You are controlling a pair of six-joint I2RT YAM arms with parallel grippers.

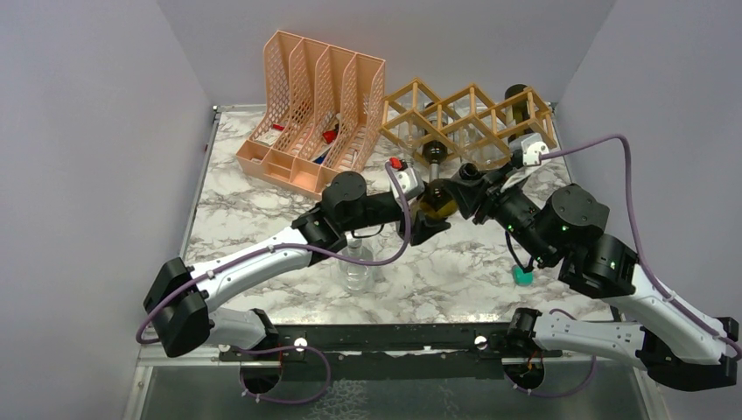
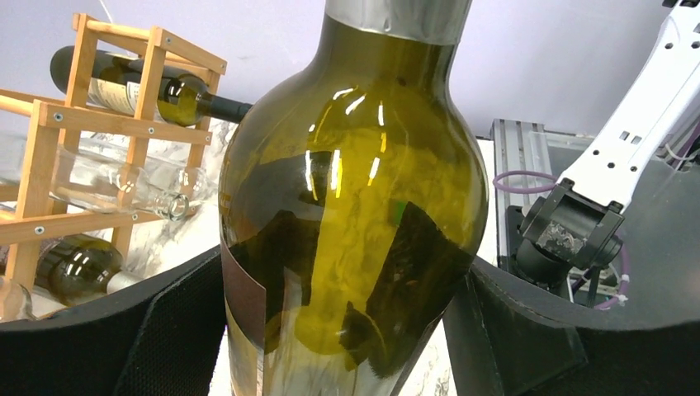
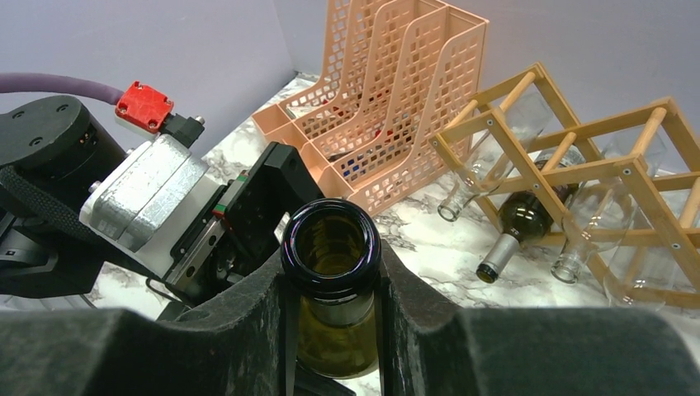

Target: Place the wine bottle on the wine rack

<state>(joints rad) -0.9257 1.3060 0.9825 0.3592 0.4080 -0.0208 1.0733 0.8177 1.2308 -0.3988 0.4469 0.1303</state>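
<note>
The wine bottle is olive-green glass with an open dark mouth, held above the marble table between both arms. My left gripper is shut on its wide body, which fills the left wrist view with a black finger on each side. My right gripper is shut on the bottle's neck just under the mouth. The wine rack, a light wooden lattice, stands at the back right, beyond the bottle. It also shows in the left wrist view and the right wrist view.
The rack holds two dark bottles and clear ones. A peach mesh file organiser stands left of the rack. A clear glass bottle stands under the left arm. A teal object lies by the right arm.
</note>
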